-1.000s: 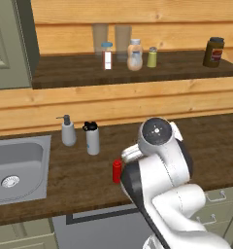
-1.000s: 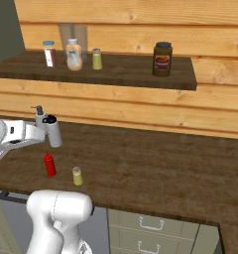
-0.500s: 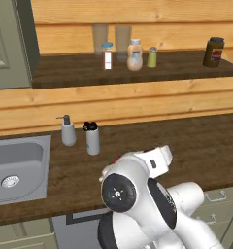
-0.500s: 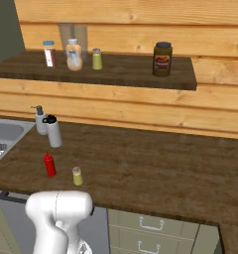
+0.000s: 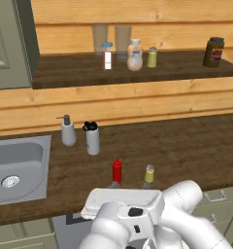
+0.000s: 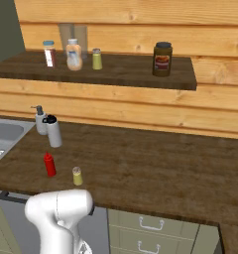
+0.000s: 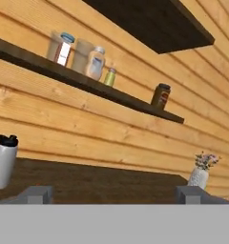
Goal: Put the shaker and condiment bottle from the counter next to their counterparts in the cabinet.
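Hand view: hand (image 7: 114, 194) wide open (fingertips far apart), holding nothing, above counter (image 7: 102, 183).

**Shelf and counter seen from low down**

A dark shelf board (image 7: 130, 106) is seen from below, set against a light wood plank wall (image 7: 111, 138) and slanting down to the right. On it a blue-capped bottle (image 7: 64, 48) with a white-and-red label is placed at the left, a rounded clear bottle (image 7: 94, 63) beside it, then a small yellow-green shaker (image 7: 109, 76), and a dark jar (image 7: 160, 96) well apart to the right. A white bottle with a black lid (image 7: 3, 161) is stood on the dark counter (image 7: 102, 183) at the left edge. A white vase of flowers (image 7: 201, 172) is seen at the right. The two finger tips (image 7: 36, 194) are spread wide, with nothing between them.
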You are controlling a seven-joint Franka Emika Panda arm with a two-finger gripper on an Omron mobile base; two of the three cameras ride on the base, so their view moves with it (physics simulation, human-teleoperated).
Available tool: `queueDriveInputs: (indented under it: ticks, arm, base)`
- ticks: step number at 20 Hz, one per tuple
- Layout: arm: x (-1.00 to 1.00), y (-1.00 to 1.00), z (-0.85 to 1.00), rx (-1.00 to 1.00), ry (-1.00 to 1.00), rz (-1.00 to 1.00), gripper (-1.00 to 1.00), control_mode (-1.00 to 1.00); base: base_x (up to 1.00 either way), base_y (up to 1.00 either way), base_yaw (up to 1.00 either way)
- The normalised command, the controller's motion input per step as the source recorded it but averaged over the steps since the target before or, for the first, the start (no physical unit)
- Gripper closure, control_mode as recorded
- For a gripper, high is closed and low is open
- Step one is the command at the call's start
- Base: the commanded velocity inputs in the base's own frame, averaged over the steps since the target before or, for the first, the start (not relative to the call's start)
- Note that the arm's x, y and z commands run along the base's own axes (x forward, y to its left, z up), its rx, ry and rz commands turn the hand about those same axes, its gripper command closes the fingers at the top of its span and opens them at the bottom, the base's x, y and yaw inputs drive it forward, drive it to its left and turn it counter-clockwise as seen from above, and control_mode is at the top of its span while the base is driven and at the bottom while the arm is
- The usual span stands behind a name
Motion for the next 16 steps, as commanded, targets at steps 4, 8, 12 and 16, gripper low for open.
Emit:
queueDriveInputs:
  ticks: [4, 8, 12, 16]
  arm:
    - [0.13, 0.0, -0.61, 0.0, -0.01, 0.05, -1.0, -1.0]
    - [0.4, -0.01, -1.0, 0.0, -0.16, 0.27, -1.0, -1.0]
    - [0.44, -0.13, -1.0, 0.0, -0.34, 0.42, -1.0, -1.0]
    - [0.3, -0.16, -0.5, 0.02, -0.17, 0.32, -1.0, -1.0]
  base:
    - [0.0, 0.0, 0.0]
    - [0.0, 0.0, 0.0]
    - [0.0, 0.0, 0.0]
    - [0.0, 0.0, 0.0]
